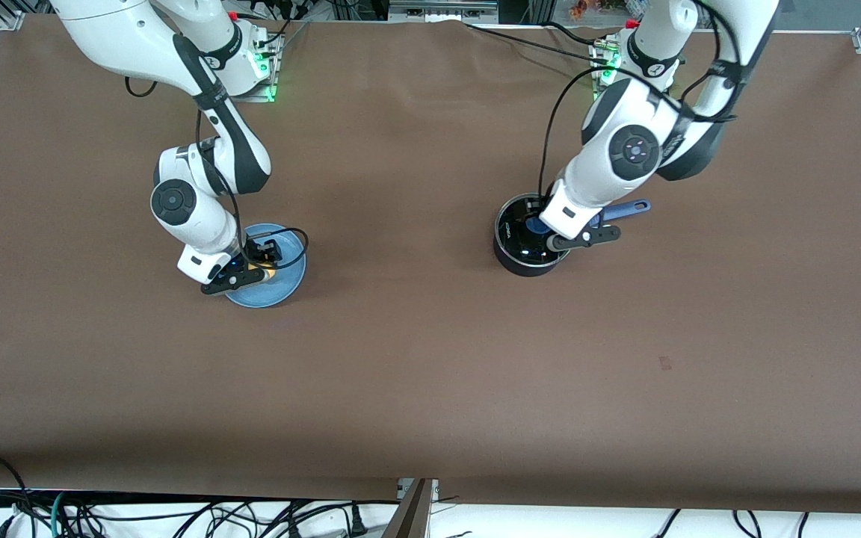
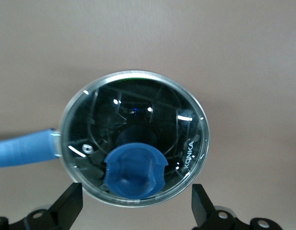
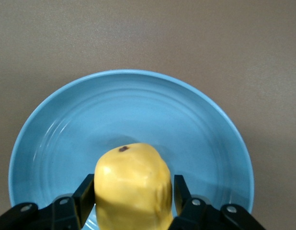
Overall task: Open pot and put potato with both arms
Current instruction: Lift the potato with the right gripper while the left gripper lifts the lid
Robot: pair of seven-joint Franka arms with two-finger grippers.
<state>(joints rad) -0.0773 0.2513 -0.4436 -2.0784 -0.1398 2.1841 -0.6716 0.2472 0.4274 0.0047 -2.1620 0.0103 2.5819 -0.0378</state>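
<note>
The black pot [image 1: 520,263] stands toward the left arm's end of the table, its blue handle [image 1: 631,208] pointing at that end. Its glass lid [image 2: 138,115] with the blue knob [image 2: 135,170] is on it. My left gripper [image 2: 136,201] hangs open just over the lid, its fingers [image 2: 71,203] wide on either side of the knob and apart from it. It also shows in the front view [image 1: 550,237]. My right gripper [image 3: 133,196] is closing on the yellow potato [image 3: 131,182], low over the blue plate [image 3: 186,120]. In the front view the potato [image 1: 270,273] barely shows.
The blue plate [image 1: 285,288] lies toward the right arm's end of the table, well apart from the pot. Brown table cover [image 1: 415,359] spreads between and nearer the front camera. Cables hang below the table's near edge.
</note>
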